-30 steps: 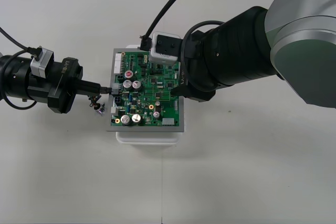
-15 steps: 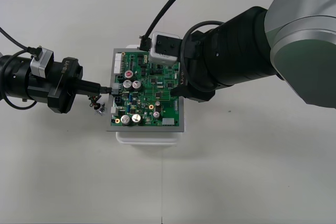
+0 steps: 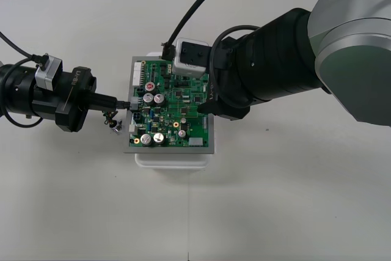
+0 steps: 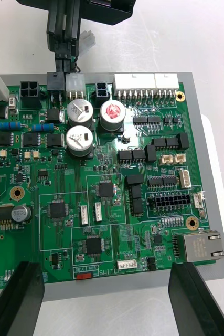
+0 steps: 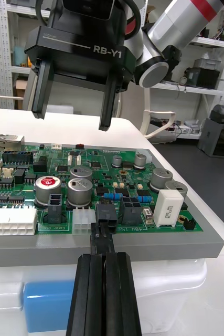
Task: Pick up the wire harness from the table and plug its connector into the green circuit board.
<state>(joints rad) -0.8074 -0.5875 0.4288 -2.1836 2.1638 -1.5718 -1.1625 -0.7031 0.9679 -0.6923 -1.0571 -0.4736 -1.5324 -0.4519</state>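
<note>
Our left gripper (image 3: 125, 106) clamps the harness plug (image 5: 106, 214) at the board (image 3: 180, 111) edge, a white connector (image 5: 83, 221) just beside. Our right gripper (image 4: 105, 270) gapes over the board. Nothing has moved.

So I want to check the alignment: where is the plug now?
In the left wrist view, the plug is pinched in the shut left gripper at the board's near edge, next to a white connector.

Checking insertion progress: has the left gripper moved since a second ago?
No. The left gripper stays at the green circuit board's left edge, shut on the black plug.
</note>
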